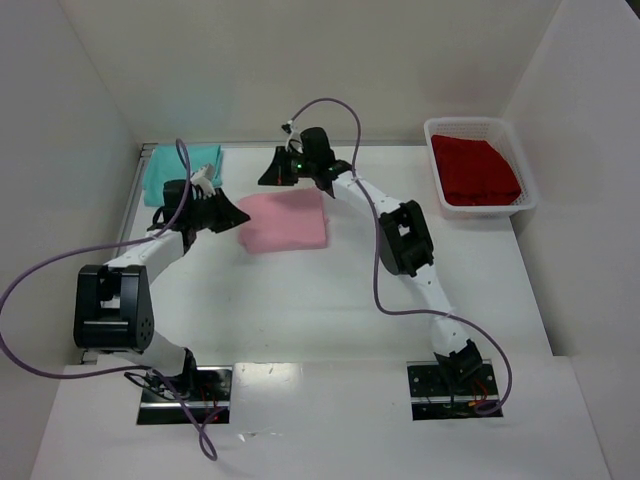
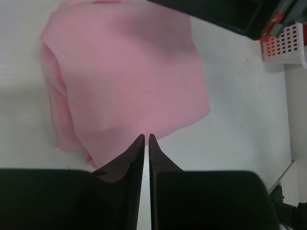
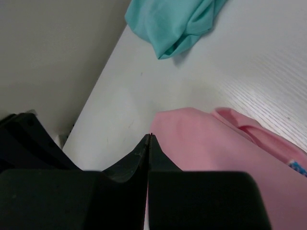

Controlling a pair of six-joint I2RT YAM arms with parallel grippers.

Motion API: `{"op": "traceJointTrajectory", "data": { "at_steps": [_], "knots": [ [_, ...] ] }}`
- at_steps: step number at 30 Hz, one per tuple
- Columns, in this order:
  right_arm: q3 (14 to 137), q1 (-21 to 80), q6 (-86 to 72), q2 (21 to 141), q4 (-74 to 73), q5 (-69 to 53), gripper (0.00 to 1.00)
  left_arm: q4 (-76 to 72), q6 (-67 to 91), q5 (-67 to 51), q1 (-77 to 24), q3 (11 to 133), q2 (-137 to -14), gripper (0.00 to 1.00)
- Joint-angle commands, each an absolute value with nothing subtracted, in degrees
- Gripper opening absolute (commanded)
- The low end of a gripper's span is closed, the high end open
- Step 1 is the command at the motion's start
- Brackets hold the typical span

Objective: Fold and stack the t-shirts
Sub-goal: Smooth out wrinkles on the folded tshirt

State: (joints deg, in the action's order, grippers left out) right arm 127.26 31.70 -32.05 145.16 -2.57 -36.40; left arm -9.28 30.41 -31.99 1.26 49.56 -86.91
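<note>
A folded light pink t-shirt [image 1: 285, 222] [image 2: 124, 72] [image 3: 216, 143] lies flat on the white table, left of centre. My left gripper [image 1: 240, 215] [image 2: 146, 136] is at its left edge. Its jaws are drawn together to a thin slit, above the cloth's border. My right gripper [image 1: 280, 175] [image 3: 150, 135] is at the shirt's far left corner, with its jaws pressed tight together above that corner. A teal t-shirt [image 1: 180, 170] [image 3: 177, 24] lies folded at the back left. A red t-shirt [image 1: 478, 170] lies in a basket at the back right.
The white mesh basket [image 1: 525, 200] [image 2: 288, 43] stands against the right wall. White walls close in the table on the left, back and right. A purple cable [image 1: 375, 260] hangs along the right arm.
</note>
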Motion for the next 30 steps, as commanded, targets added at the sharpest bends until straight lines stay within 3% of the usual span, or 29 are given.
{"op": "traceJointTrajectory", "data": {
  "at_steps": [1,8,15,30],
  "knots": [
    [135.85,33.57,-30.33,148.08,-7.71,-36.13,0.00,-10.73,29.54,-31.39,-0.51,48.60,-89.20,0.13],
    [146.94,34.71,-30.41,156.77,-13.43,-36.83,0.00,-6.96,29.00,-24.88,-5.44,50.53,-93.16,0.00],
    [166.70,35.77,-29.88,167.50,-24.68,-36.04,0.00,-2.11,29.70,-13.01,-9.32,53.61,-95.71,0.00],
    [167.79,36.91,-25.84,169.37,-29.62,-28.23,0.00,0.18,30.85,-7.65,-9.32,53.17,-96.94,0.00]
  ]
}}
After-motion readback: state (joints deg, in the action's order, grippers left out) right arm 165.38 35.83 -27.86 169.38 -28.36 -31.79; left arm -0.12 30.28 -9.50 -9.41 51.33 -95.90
